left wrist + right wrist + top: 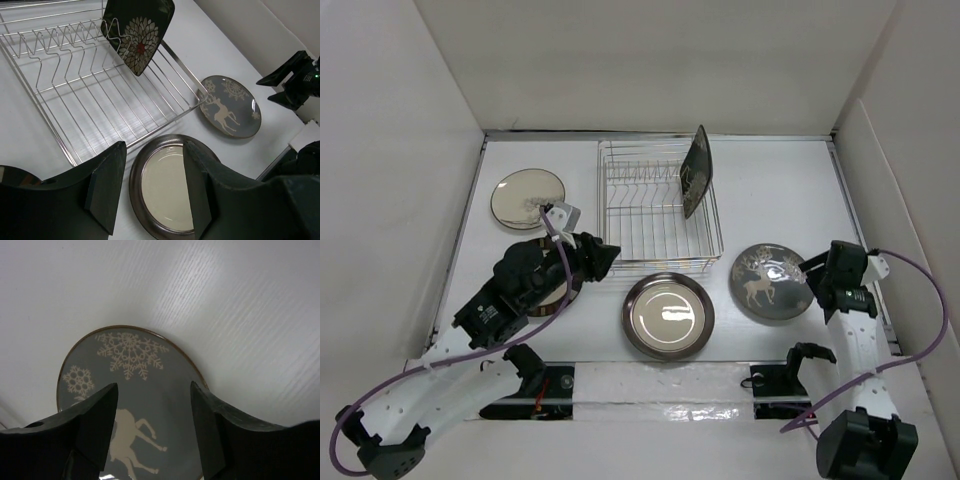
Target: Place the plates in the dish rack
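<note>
The silver wire dish rack (655, 210) stands at the back centre. The dark floral rectangular plate (696, 172) stands upright in its right end and also shows in the left wrist view (140, 35). The cream plate with a brown rim (668, 315) lies flat in front of the rack. The grey deer plate (770, 283) lies flat to its right. The small beige plate (528, 198) lies left of the rack. My left gripper (605, 258) is open and empty, just left of the cream plate (165, 185). My right gripper (810, 282) is open and empty over the deer plate's (135, 390) right edge. The small beige plate is clearly seen.
A curved plate rim (558, 300) shows under my left arm; I cannot tell which plate it is. White walls enclose the table at the left, back and right. The rack's wire rim (165, 112) lies between the left gripper (153, 147) and the floral plate.
</note>
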